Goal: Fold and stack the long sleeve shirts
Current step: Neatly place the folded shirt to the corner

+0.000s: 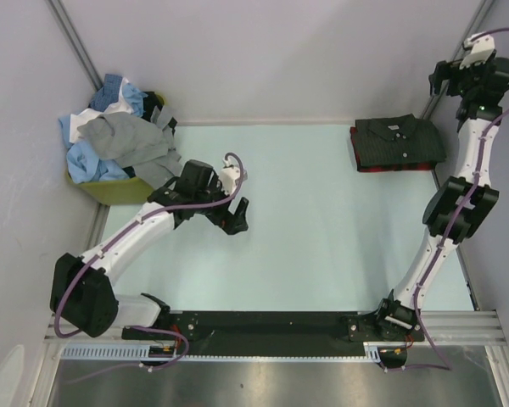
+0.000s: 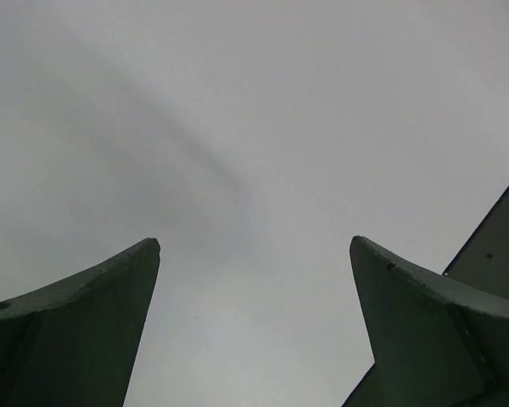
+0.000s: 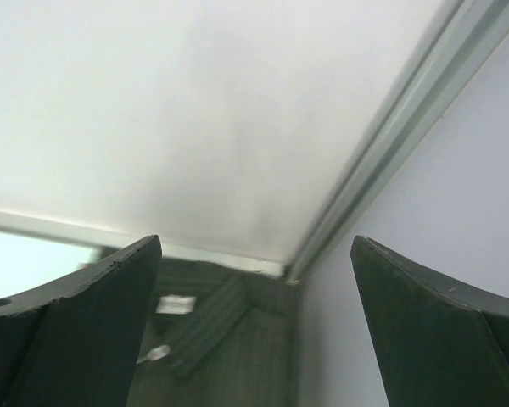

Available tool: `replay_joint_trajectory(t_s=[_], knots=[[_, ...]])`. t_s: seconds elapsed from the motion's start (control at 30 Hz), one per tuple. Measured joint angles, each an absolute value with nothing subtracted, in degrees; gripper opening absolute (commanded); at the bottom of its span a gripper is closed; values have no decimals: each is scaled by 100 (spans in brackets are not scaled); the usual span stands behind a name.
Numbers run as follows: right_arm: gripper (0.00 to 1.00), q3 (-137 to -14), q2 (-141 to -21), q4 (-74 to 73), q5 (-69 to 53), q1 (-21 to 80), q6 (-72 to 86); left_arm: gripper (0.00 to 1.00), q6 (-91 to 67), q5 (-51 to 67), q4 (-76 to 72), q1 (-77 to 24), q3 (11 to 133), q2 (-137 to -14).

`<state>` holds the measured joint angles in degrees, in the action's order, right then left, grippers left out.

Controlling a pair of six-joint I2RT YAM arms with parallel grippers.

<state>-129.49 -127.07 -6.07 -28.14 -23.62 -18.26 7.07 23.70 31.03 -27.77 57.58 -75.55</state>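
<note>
- Wide-spread fingers (image 2: 110,331) of the left gripper (image 2: 255,241) filled the bottom of its own view. Nothing sat between them, and only blurred grey showed past them.
- The right gripper (image 3: 255,240) stood just as wide and just as empty. It hung above the stack (image 1: 399,146) and a little to its right, close by the wall (image 1: 505,280).
- That stack sat at the back right of the table (image 1: 305,246). It was a dark shirt (image 1: 399,136) folded flat with its collar up, lying on a plaid shirt (image 1: 388,168) of which only a red edge peeked out.
- Seen from the right wrist, the dark shirt lay below and beyond the fingers, apart from them and untouched.
- The left gripper was well apart from the stack, across the table to its left.
- A bin (image 1: 123,193) stood at the back corner opposite the stack, holding a heap of unfolded shirts. A grey one (image 1: 125,140) lay on top, a blue one (image 1: 83,159) hung over the side, and some white showed behind.
- As I judged it, two shirts were folded and stacked, and the whole heap was left to do, so the job looked less than half done.
- Neither gripper held cloth, so the next shirt would have to come from the bin, far from the stack.
</note>
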Motion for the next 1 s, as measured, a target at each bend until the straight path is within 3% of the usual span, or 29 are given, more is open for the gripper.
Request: replay_joint_trajectory(t_s=[0.2,0.3,0.43,0.6,0.7,1.0], knots=[[100,-12980,-11690,-2198,-3433,-2392,-1074,100,613,2554,3083,-2635,6108,-7548],[99,-12394,-11078,-2993,-3660,-2327,-856,99,718,2602,3363,-2550,6626,-7738],[100,-10165,-9959,-3474,-3793,-1828,-714,99,819,2687,3653,-2438,7120,-8239],[100,-7183,-8814,-3863,-3651,-580,-775,100,794,2681,3924,-2344,6674,-8294],[100,-6318,-8208,-4053,-3616,-137,-810,99,768,2582,3916,-2344,6357,-8208],[100,-5979,-6884,-4066,-3277,-333,-1020,100,753,1894,3789,-2344,5929,-7505]])
